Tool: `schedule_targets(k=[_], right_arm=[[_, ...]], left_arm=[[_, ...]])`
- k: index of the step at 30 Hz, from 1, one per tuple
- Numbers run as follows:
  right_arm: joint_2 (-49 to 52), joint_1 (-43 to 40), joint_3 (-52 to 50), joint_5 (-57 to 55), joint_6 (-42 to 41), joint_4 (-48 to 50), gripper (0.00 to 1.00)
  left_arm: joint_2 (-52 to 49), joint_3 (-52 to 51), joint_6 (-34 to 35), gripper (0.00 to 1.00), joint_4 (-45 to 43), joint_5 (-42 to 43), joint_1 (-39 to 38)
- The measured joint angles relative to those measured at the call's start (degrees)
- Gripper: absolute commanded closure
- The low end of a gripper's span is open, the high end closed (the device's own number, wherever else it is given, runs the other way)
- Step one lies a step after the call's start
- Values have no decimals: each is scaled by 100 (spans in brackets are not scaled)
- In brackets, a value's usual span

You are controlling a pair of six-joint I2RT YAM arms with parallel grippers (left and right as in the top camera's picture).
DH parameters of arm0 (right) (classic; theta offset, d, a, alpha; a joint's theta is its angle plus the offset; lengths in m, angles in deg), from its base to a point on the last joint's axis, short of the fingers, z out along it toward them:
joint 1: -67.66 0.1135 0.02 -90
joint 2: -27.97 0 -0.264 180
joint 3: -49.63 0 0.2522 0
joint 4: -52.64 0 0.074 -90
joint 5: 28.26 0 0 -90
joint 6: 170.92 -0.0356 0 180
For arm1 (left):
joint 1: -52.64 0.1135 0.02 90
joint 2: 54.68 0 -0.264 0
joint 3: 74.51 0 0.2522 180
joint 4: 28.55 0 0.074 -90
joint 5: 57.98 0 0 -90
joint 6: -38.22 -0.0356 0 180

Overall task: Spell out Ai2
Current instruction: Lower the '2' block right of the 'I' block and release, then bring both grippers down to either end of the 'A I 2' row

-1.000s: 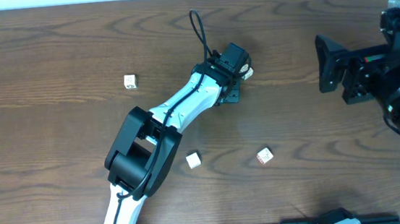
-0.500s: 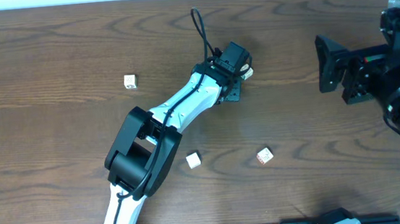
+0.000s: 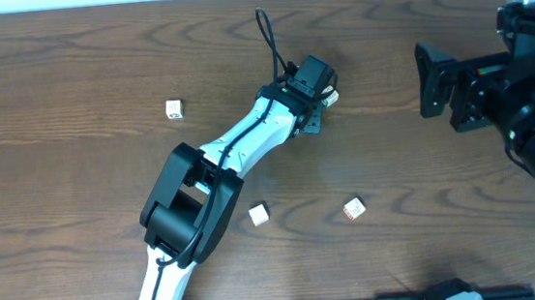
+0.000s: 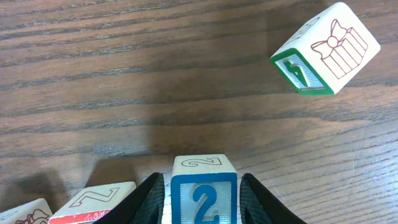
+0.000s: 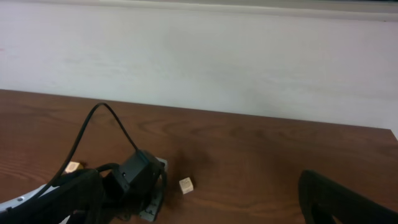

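Near the front of the wooden table point(image 3: 65, 51) a stray block point(image 3: 258, 213) lies well apart from the work. Farther in, the left gripper point(image 4: 204, 208) stands with its jaws narrowed to just over the width of the blue 2 block point(image 4: 204, 180), parted around it just beside a red-edged block point(image 4: 93, 202). Beyond sits a tilted green gift block point(image 4: 324, 48), with the right gripper point(image 3: 434, 82), its jaws wide open, off to the side. The risk is that parting jaws clip the red-edged neighbour or twist the 2, skewing the row.

Blue-framed 2 block point(image 4: 204, 198) with pale top, green-edged block point(image 4: 325, 50) far right with red gift outline, red-edged block point(image 4: 93, 202) near left, dark brown wood-grain table point(image 4: 124, 74).
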Motion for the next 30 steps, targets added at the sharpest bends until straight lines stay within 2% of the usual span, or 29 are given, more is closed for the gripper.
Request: schedule_targets(k=[10,15,18,24,30], right_arm=[[-9,0,0,-2,0,0,1],[-68,0,0,-28,0,2,2],[-125,0,0,-232,0,-39,3],[-116,-118,0,-584,-9,-284,4],[415,-431,15,-498,-52,-520,6]], left_arm=[[-13,330,-214,54,105,-243,7],[-13,929,-345,46,647,-476,22],[-13,1303,-417,46,949,-710,98],[-13,1773,-625,46,1784,-979,752],[-17,2459,-793,46,2684,-933,1434]])
